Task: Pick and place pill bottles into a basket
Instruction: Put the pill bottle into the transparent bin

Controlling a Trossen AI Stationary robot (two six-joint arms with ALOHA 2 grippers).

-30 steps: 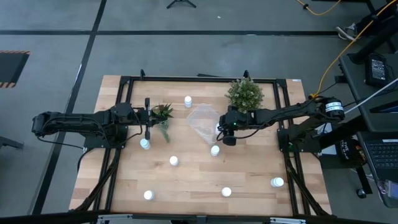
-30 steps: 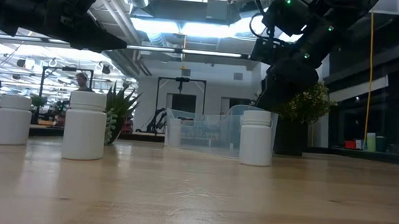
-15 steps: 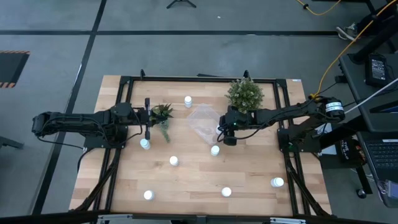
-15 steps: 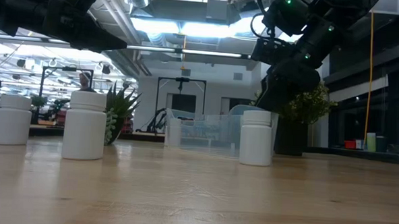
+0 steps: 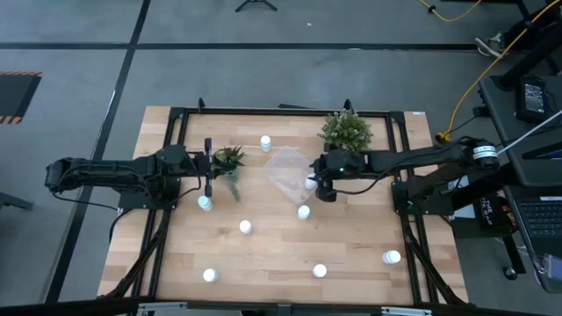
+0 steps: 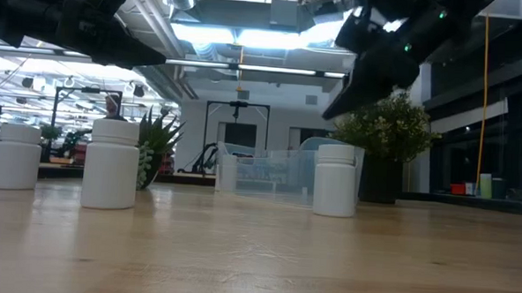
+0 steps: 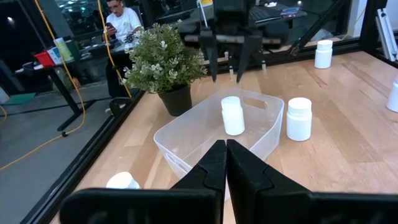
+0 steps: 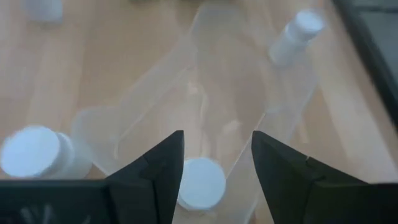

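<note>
The clear plastic basket (image 5: 285, 171) stands mid-table, also showing in the left wrist view (image 7: 186, 134). One white pill bottle (image 7: 232, 116) stands upright inside it, near its right corner (image 5: 310, 183). My right gripper (image 7: 227, 74) hangs open above that bottle, touching nothing; its own view (image 8: 214, 146) looks down on the bottle cap (image 8: 200, 183). Another bottle (image 5: 303, 211) stands on the table just outside the basket. My left gripper (image 5: 212, 171) waits shut and empty left of the basket, beside a spiky plant (image 5: 230, 161).
Several more bottles stand on the wooden table: (image 5: 265, 142), (image 5: 205, 203), (image 5: 246, 226), (image 5: 210, 275), (image 5: 320, 270), (image 5: 392, 257). A bushy potted plant (image 5: 345, 132) stands just behind my right gripper. A black frame (image 5: 176, 114) borders the table. A person (image 7: 121, 22) sits beyond it.
My right gripper has gone up, away from the basket, and shows higher in the low view. The bottle in the basket stays where it was. My left arm has kept still.
</note>
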